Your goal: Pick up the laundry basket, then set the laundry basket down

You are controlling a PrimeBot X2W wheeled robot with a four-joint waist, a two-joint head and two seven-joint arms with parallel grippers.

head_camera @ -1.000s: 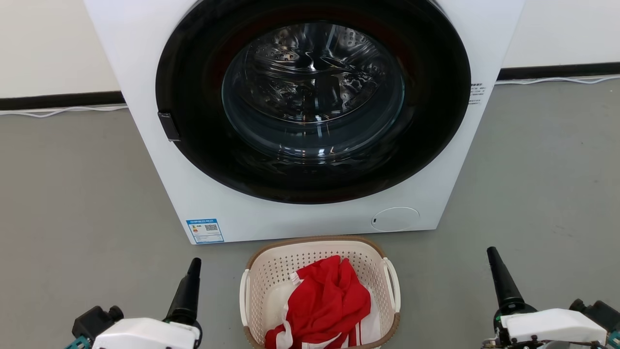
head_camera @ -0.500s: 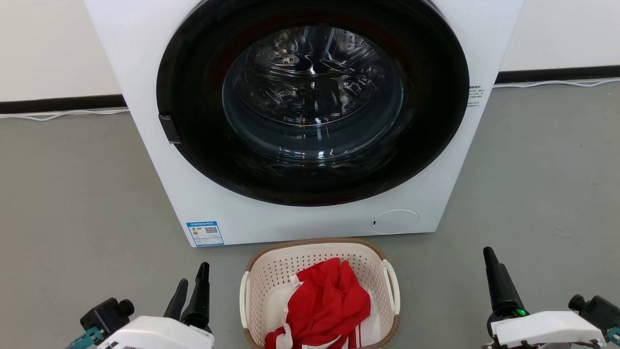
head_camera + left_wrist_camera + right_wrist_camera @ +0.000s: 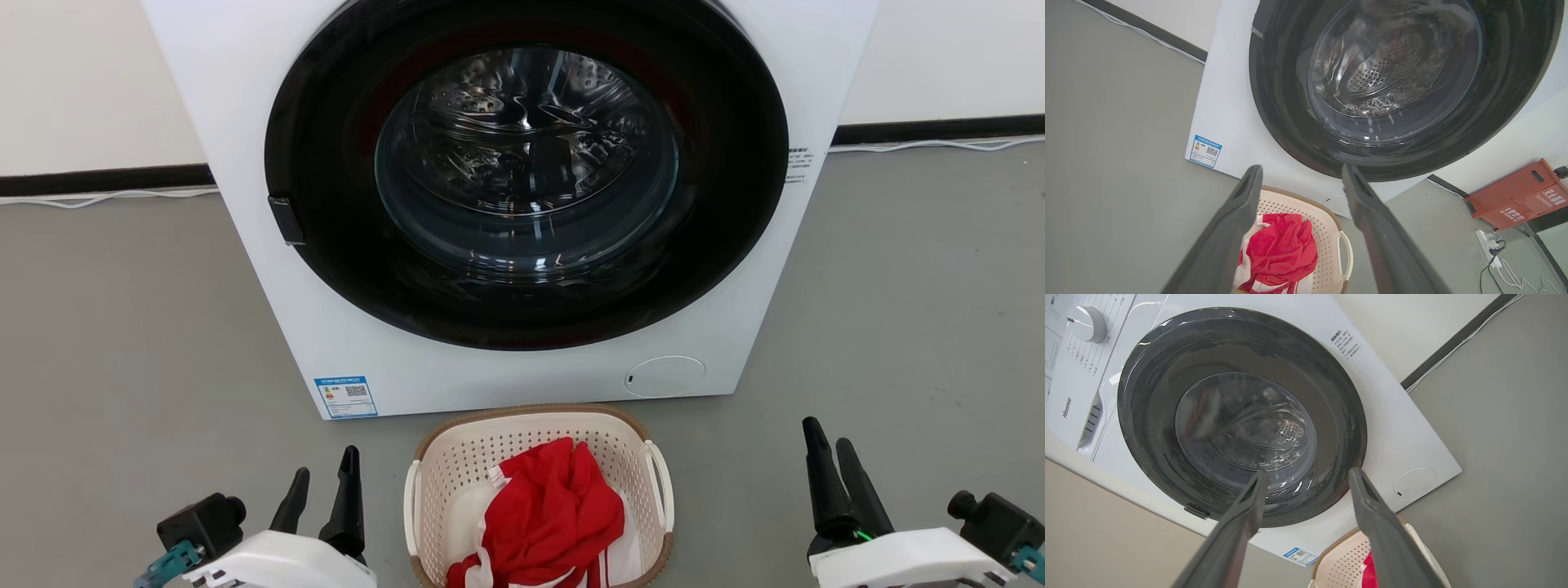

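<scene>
Within the last second the left gripper (image 3: pixel 326 463) had turned its two open dark fingers, then the right gripper (image 3: pixel 824 433) did likewise; both stood released, holding nothing, likely readying for the white side handles (image 3: pixel 663 490). The small cream-white perforated plastic laundry basket (image 3: pixel 457 461) with a brown rim sat on the grey floor (image 3: pixel 122 327) between them, just before the white front-loading washing machine (image 3: pixel 490 380), a crumpled red garment (image 3: pixel 555 506) inside
</scene>
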